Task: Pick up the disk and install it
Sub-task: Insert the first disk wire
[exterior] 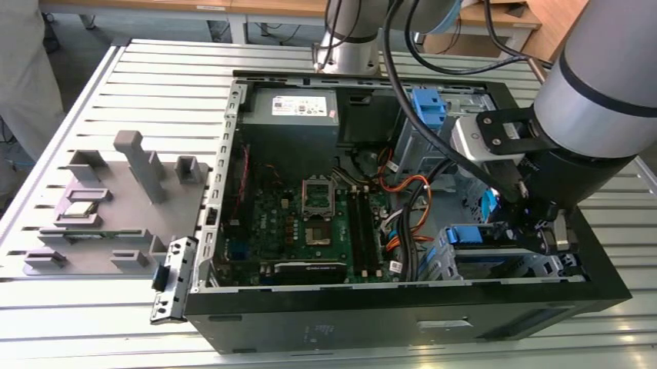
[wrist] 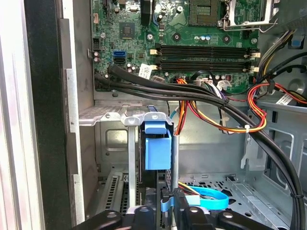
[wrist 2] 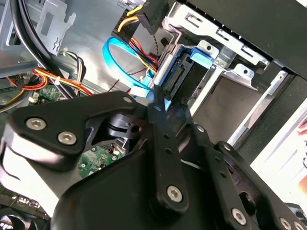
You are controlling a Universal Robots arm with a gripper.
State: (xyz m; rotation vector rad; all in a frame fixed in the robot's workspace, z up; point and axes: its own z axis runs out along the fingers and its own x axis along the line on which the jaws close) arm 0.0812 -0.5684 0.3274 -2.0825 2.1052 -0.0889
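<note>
You are looking at an open computer case (exterior: pixel 411 307) lying on its side on a slatted metal table (exterior: pixel 154 69), which fills most of the exterior view. At the left of that frame a grey fixture plate (exterior: pixel 113 223) with upright blocks rests on the table, and a loose silver bracket (exterior: pixel 172 278) leans against the case's lower left corner. Wooden desks (exterior: pixel 267 8) run along the top edge, and a person's sleeve (exterior: pixel 21 84) shows at the upper left. Inside the case you see the green motherboard (exterior: pixel 318 215), a grey power-supply box (exterior: pixel 298 104) above it, and a second blue bracket (exterior: pixel 429 104) toward the upper right.

The disk (wrist: pixel 157 146) stands on edge in the metal drive cage (wrist: pixel 115 120); you see it at centre frame in the first wrist view as a blue plastic carrier with a tab on top, between two silver rails. In the exterior view its blue frame (exterior: pixel 475 234) sits at the lower right of the case.

The gripper (exterior: pixel 542 231) hangs right over that cage. In the second wrist view its black linkage (wrist 2: pixel 163 158) reaches to the disk's blue edge (wrist 2: pixel 168 76), and the jaws stand slightly open, but you cannot tell whether they grip it.
</note>
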